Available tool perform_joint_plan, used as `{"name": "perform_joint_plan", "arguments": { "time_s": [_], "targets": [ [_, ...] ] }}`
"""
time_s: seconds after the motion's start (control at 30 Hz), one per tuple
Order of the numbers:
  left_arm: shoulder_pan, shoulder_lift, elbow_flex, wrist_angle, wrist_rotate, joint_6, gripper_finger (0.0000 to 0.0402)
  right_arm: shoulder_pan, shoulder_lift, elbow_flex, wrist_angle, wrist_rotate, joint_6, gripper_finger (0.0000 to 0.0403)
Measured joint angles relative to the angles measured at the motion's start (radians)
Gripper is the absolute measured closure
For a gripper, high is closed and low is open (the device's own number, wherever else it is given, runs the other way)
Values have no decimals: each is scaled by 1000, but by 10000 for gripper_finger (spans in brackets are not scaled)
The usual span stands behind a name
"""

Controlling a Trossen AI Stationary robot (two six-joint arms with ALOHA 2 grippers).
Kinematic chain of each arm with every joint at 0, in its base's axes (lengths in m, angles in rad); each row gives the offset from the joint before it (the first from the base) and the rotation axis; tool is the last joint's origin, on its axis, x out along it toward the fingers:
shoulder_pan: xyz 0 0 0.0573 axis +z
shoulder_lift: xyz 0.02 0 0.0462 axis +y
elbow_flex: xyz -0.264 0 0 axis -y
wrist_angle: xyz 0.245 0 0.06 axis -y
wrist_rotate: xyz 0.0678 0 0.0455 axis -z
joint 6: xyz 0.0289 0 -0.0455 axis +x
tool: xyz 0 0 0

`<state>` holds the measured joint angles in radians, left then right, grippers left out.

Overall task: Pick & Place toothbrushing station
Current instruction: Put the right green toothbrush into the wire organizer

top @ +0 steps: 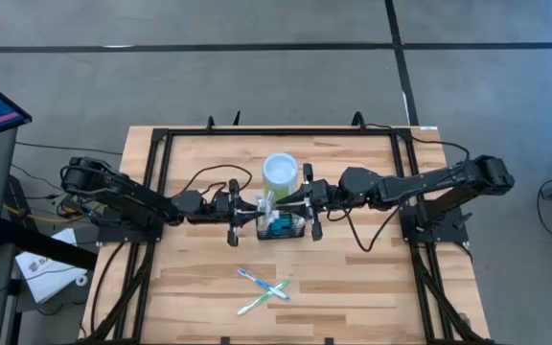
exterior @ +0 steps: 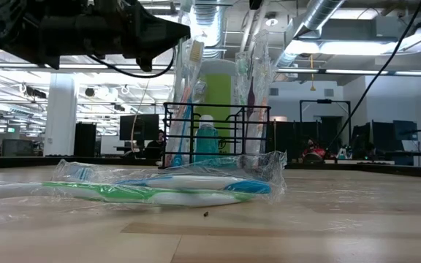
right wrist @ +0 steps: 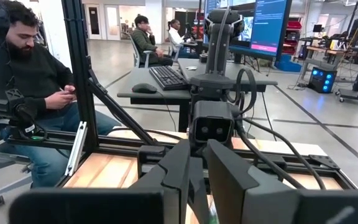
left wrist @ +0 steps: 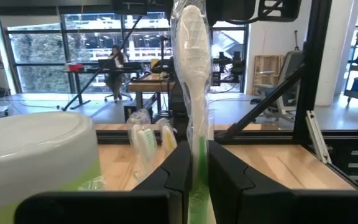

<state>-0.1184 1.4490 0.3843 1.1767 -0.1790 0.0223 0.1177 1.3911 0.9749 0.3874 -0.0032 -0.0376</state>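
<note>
A grey concrete floor [top: 257,77] crossed by dark seam lines surrounds the pale wood counter [top: 353,278]. In the low view, the ceiling at upper right carries silver ducts [exterior: 327,18] and strip lights [exterior: 357,71]; a white column [exterior: 61,113] stands at left. Large windows [left wrist: 48,59] fill the upper left of the left wrist view. A desk with a keyboard [right wrist: 166,76] sits mid-frame in the right wrist view, a seated person [right wrist: 30,87] at left, a blue screen [right wrist: 271,25] at upper right.

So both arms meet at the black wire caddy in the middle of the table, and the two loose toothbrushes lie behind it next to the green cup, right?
Not quite. The high view shows the two loose toothbrushes lying crossed on the table's near side, in front of the black wire caddy. Only the green cup stands behind it. Both arms do meet at the caddy.
</note>
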Motion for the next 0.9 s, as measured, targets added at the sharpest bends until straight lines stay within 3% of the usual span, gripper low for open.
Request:
{"name": "perform_joint_plan", "arguments": {
  "time_s": [0.37,0.6,0.9],
  "targets": [
    [-4,0,-17,-2,-9,-3,372,0,0,0,-11,0,0,355],
    [-43,0,-57,55,-103,-5,372,0,0,0,-13,0,0,355],
    [-56,0,-61,68,-131,-1,372,0,0,0,-13,0,-15,355]
  ]
}}
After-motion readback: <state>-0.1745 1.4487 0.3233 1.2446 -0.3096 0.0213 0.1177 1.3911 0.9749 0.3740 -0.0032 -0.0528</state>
